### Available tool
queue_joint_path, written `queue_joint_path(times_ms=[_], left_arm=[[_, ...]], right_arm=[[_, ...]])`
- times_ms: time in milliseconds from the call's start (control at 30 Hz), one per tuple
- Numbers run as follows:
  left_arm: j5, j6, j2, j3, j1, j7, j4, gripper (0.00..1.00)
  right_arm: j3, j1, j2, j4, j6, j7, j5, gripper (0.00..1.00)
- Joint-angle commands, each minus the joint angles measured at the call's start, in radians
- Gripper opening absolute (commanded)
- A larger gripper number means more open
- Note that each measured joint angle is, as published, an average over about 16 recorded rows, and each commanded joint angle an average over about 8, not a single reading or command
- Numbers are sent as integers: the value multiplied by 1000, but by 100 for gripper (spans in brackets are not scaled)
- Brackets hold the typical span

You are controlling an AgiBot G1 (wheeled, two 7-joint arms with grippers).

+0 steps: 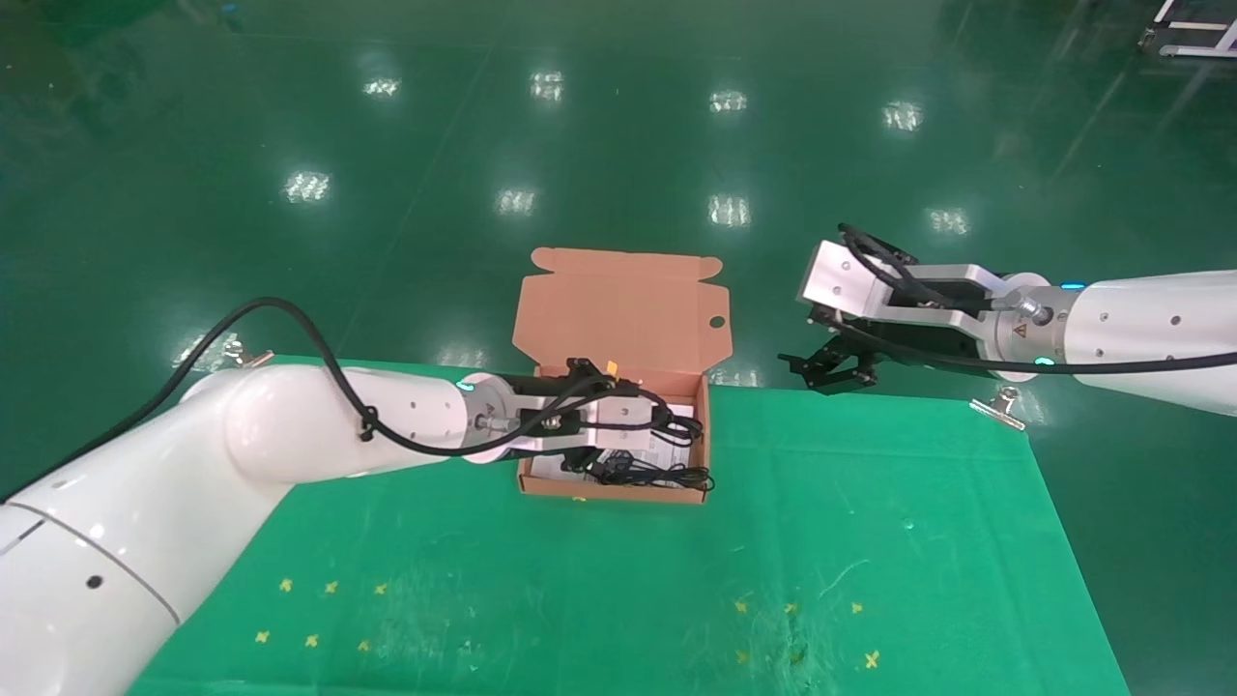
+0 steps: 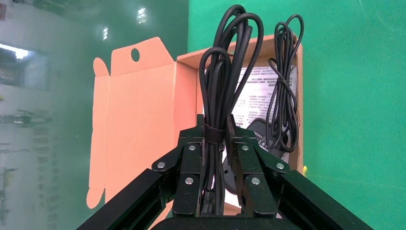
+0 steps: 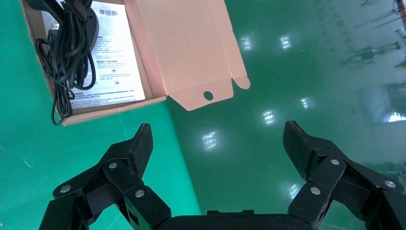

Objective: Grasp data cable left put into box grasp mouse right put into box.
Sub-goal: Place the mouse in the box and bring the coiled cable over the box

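Observation:
The orange-brown box (image 1: 618,495) stands open at the far side of the green mat, flap lid (image 1: 618,309) up. My left gripper (image 1: 669,423) hangs over the box interior, shut on the looped data cable (image 2: 225,72) at its strap, between the fingers (image 2: 189,158). Below it the black mouse (image 2: 261,132) lies in the box on the white leaflet (image 2: 258,91), its thin cord (image 2: 285,81) bundled along the near wall and looping over the end. My right gripper (image 1: 821,372) hovers open and empty right of the box, past the mat's far edge.
The green mat (image 1: 821,541) covers the table and carries yellow cross marks (image 1: 319,609) near the front. Metal clips (image 1: 1000,406) hold its far corners. Beyond the table edge is glossy green floor (image 3: 268,72).

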Motion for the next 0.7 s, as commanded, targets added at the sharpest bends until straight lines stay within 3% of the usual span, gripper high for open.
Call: queue_joint_path(times_ms=[33, 467, 700], left_arm=[[-1, -1, 0, 2, -1, -1, -1, 100], [9, 3, -19, -11, -3, -17, -24, 100], [-17, -24, -56, -35, -56, -55, -55, 100]], right_arm=[[-1, 0, 0, 1, 1, 0, -1, 100], [3, 1, -8, -14, 1, -8, 6, 100], [21, 37, 0, -15, 14, -11, 5, 100]])
